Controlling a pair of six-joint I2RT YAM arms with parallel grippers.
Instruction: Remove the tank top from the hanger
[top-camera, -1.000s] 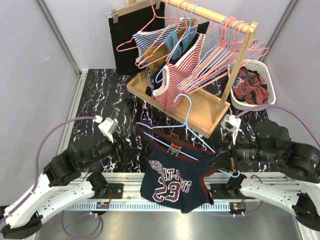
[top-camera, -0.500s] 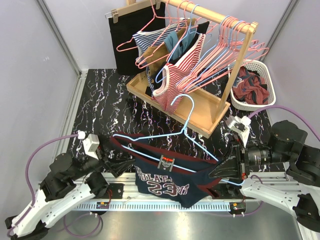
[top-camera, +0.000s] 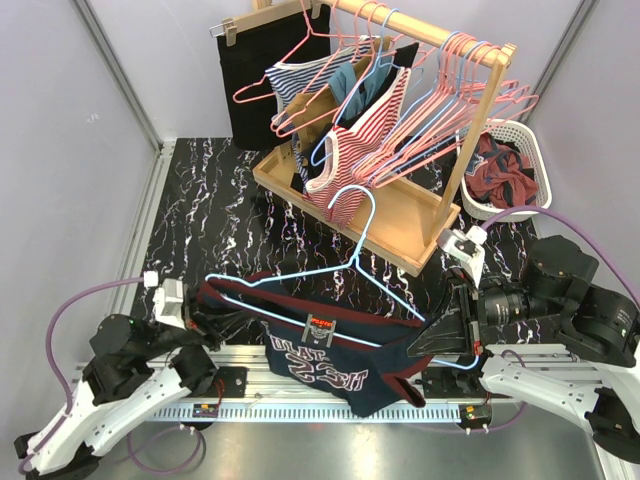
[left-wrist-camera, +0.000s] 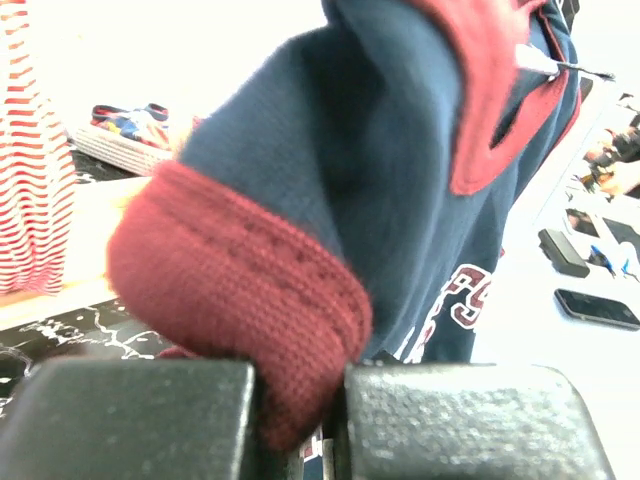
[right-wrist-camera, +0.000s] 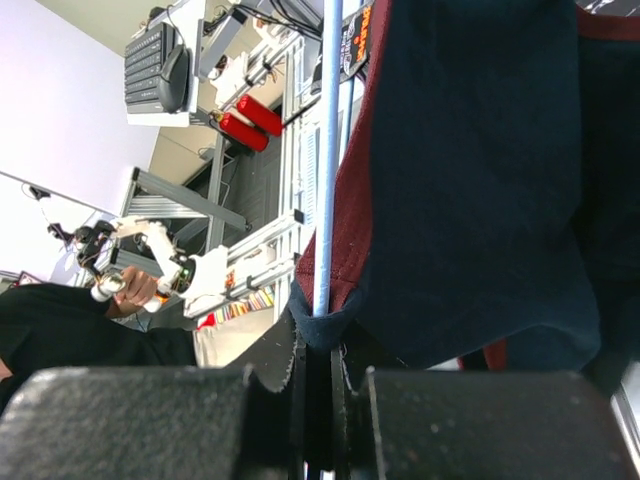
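We see the left jaws pressed together on a thick fold of maroon trim, the rolled edge of the tank top (left-wrist-camera: 400, 200) bulging out above the two black pads. The right jaws are nearly together too, clamped on the thin blue wire of the hanger (right-wrist-camera: 328, 150), with a pinch of navy cloth caught at the same spot. From above, the left arm (top-camera: 120, 365) reaches in from the near left and the right arm (top-camera: 560, 300) from the near right, and the tank top (top-camera: 330, 370) hangs stretched between them. It is navy with maroon borders and pale lettering, and its lower part sags over the metal rail (top-camera: 300, 412) at the near edge of the desk (top-camera: 190, 200). The hanger (top-camera: 330, 270) sits tilted above the garment. Its left shoulder is just beside the left jaws, its right shoulder is down at the right jaws, and its hook rises toward the far side. We cannot tell how much of the wire is inside the cloth. Farther back stands a wooden rack (top-camera: 400, 215) carrying a red and white striped top (top-camera: 360, 140) and a row of pink hangers (top-camera: 450, 110). A white basket (top-camera: 520, 128) of dark red clothes sits at the far right, just beside the rack, and a black cloth (top-camera: 265, 90) hangs at the far left end of the rack.
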